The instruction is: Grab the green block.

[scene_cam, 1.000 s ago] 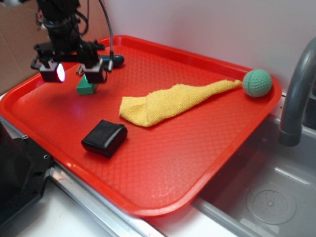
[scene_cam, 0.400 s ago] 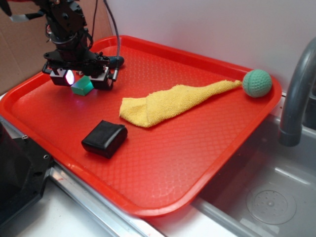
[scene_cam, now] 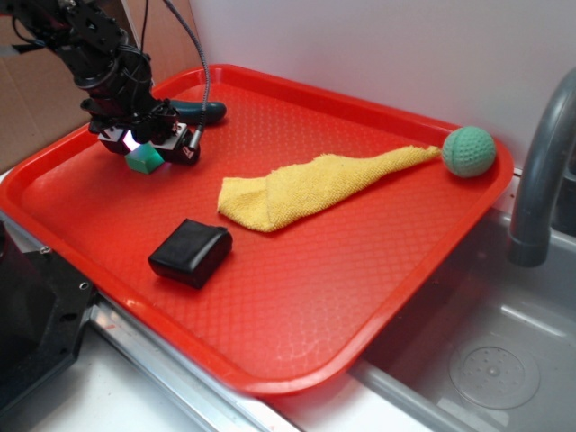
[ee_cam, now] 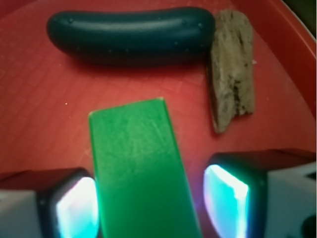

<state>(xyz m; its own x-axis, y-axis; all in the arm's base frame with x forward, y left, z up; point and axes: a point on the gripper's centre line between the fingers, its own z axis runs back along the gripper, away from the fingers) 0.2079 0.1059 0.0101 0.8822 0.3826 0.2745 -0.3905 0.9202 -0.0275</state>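
Green block (ee_cam: 138, 168) btwn gripper (ee_cam: 148, 208) fingers, near cucumber (ee_cam: 131, 33) on tray (scene_cam: 360, 270).
Looks stiff, light, smooth, maybe slippery; take by long sides. Left pad seems touching, right pad shows a gap: not clamped yet.

The gripper (scene_cam: 144, 144) points down at the tray's far-left corner, jaws apart.
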